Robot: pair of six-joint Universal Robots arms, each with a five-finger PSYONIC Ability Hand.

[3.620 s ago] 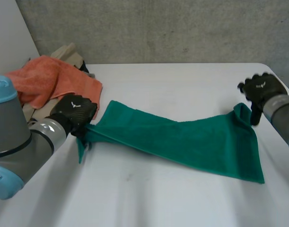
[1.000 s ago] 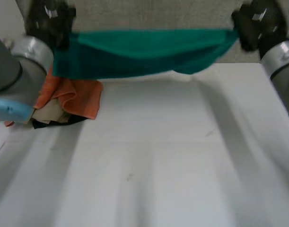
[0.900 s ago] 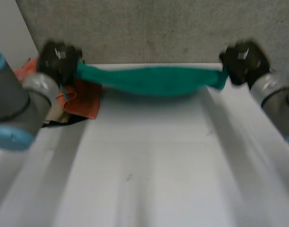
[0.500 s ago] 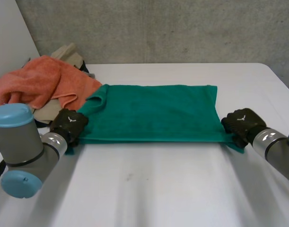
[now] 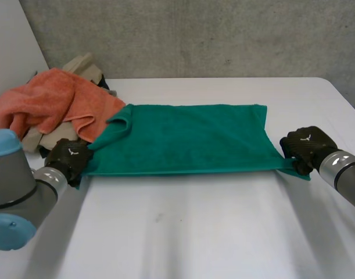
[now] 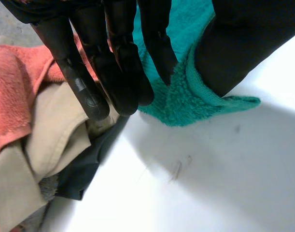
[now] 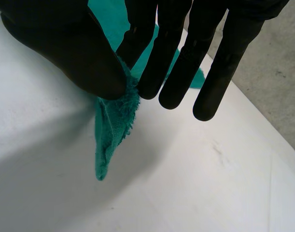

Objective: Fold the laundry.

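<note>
Since half a second ago both hands have drawn a little outward along the near edge, and the green towel (image 5: 183, 139), which was in the air a second back, now lies spread flat on the tabletop (image 5: 194, 232) between them. The left hand (image 5: 70, 160) pinches the near left corner between its thumb and straight fingers; the right hand (image 5: 304, 148) does the same at the near right corner, where the cloth is bunched into a narrow point beyond the thumb.

Several things could go wrong from here. The near edge looks taut, so any further outward pull would likely tug a corner out of one pinch or drag the whole towel sideways, undoing the flat lay. The far left corner is turned over on itself and lies touching the orange towel (image 5: 55, 104) of the waiting pile (the head view does not let me tell which cloth is on top there). If the next fold carries the near edge back over that spot, the flipped corner gets trapped as a lump, and the orange towel may be caught in the fold. The left hand also sits just beside the pile, so a lift could snag that cloth. Letting go with the right corner bunched would leave a crease there.
</note>
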